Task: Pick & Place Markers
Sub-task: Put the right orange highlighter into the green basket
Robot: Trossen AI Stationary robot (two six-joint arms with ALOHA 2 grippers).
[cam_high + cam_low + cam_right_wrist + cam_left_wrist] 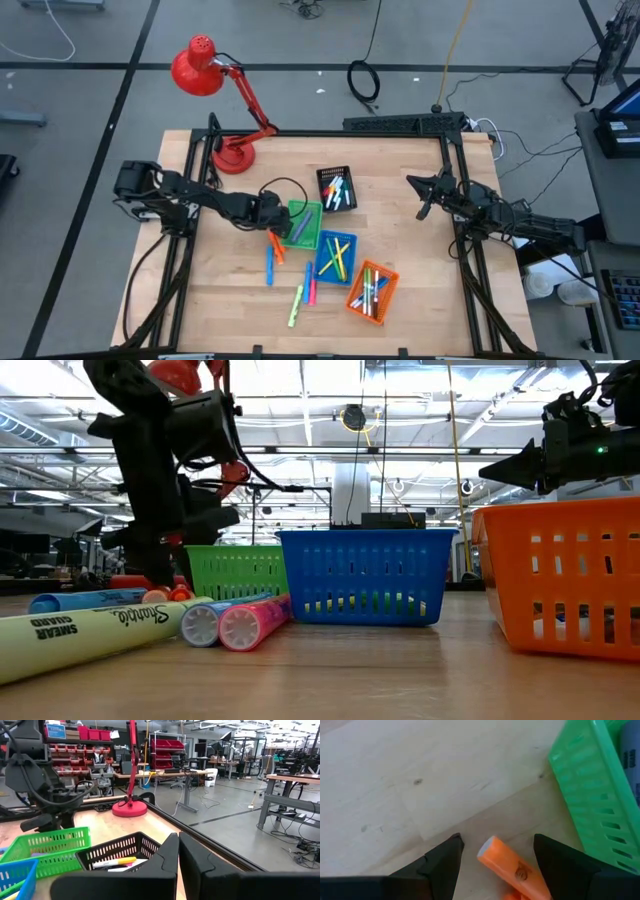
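Several markers lie loose on the wooden table: an orange one (276, 246), a blue one (269, 266), and a green (296, 306) and a pink one (311, 290) nearer the front. My left gripper (270, 224) points steeply down over the orange marker (512, 870), just left of the green basket (305, 225). It is open, with one finger (445, 865) on each side of the marker's end and a gap on both sides. My right gripper (424, 196) waits shut above the table's right side, pointing level.
Four mesh baskets stand mid-table, all with markers inside: green, black (336, 188), blue (335, 257) and orange (372, 290). A red desk lamp (215, 90) stands at the far left corner. The green basket's wall (590, 795) is close beside my left fingers.
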